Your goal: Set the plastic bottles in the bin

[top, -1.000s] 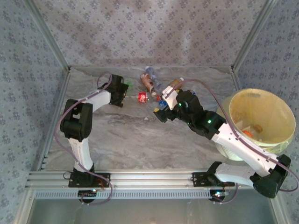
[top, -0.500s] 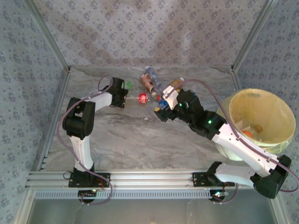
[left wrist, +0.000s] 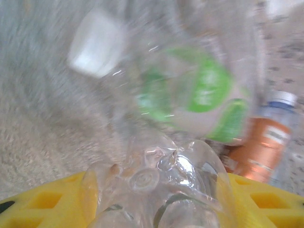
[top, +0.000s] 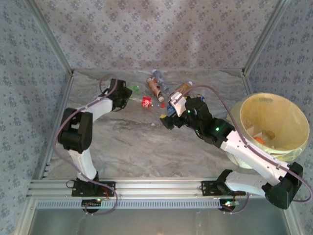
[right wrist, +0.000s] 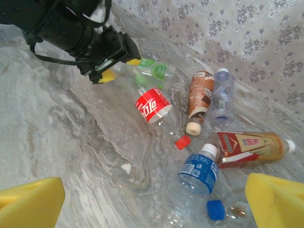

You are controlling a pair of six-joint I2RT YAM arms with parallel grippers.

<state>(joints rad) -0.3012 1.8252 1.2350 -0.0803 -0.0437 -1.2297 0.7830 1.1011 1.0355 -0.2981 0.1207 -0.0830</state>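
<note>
left end effector [top: 128, 93]: over the far-left part of the desk [top: 127, 147], pinching a clear crumpled bottle [left wrist: 161, 190]. The wrist view shows it wedged between the yellow pads [left wrist: 42, 204]. Can't tell if it's off the surface yet.
green-label bottle [right wrist: 153, 71]: lying just past those fingers, white cap.
red-label bottle [right wrist: 153, 105]: on its side just beside the green one, with its red cap [right wrist: 182, 141] still on.
middle pile: brown-label bottle [right wrist: 199, 97] and a pale clear one [right wrist: 222, 95] side by side, a long amber bottle [right wrist: 249, 147] to their right, and a blue-label bottle [right wrist: 199, 173] closest to the right arm.
right end effector [right wrist: 154, 199]: spread wide, nothing in it, hanging over the pile near the blue-label bottle.
bin [top: 254, 110]: far right, well apart from the pile. There's something orange [top: 259, 139] at the bottom, so I'd guess a bottle or two is already in.
progress: not even halfway, imo. Six or seven bottles left on the desk, and every one needs carrying over to the right.
</note>
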